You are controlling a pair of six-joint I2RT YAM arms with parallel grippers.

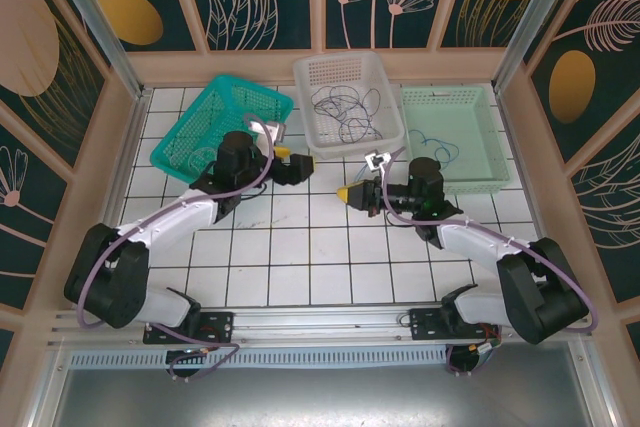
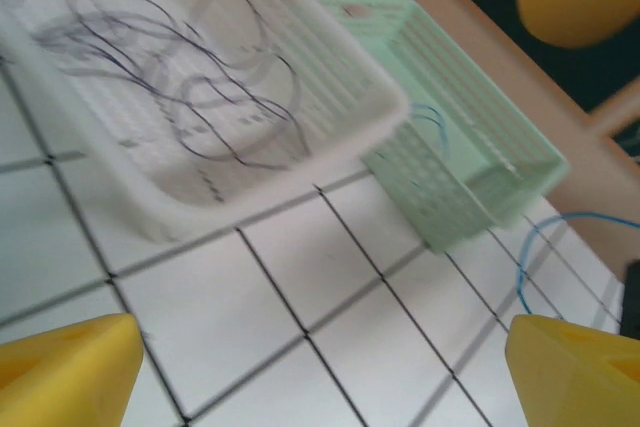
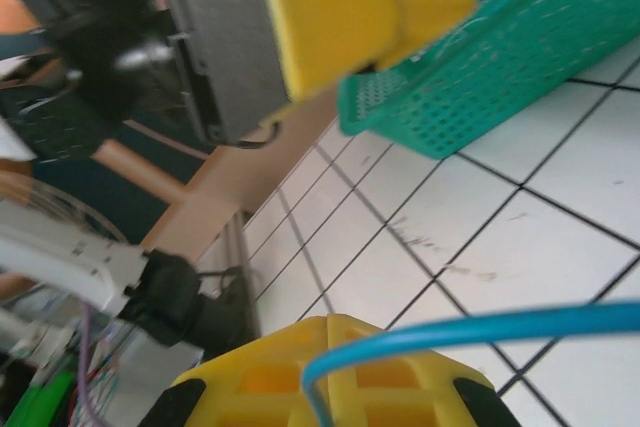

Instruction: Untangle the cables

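- The table (image 1: 330, 247) is flat, covered with white square tiles with thin dark lines between them, and it takes the middle of the top view.
- Three plastic baskets with perforated walls stand along the upper edge. The teal basket (image 1: 195, 137) is at the upper left and stands at an angle. The white basket (image 1: 320, 72) is at the upper centre. The pale green basket (image 1: 475, 162), which is shallow, is at the upper right.
- The left gripper (image 2: 320, 372) is in the bottom of the left wrist view. Its yellow wedge-shaped fingers (image 2: 65, 367) are wide apart, one in each lower corner, with only bare tile between them.
- The right gripper (image 3: 330, 372) is at the bottom of the right wrist view. Its yellow ribbed fingers are pressed together, and they clamp the blue cable.
- The grey cables (image 1: 345, 112), dark and pale, lie as thin loose loops on the floor of the white basket.
- The blue cable (image 3: 480, 327), smooth and round, comes out of the right fingertips and curves to the right edge of the frame.
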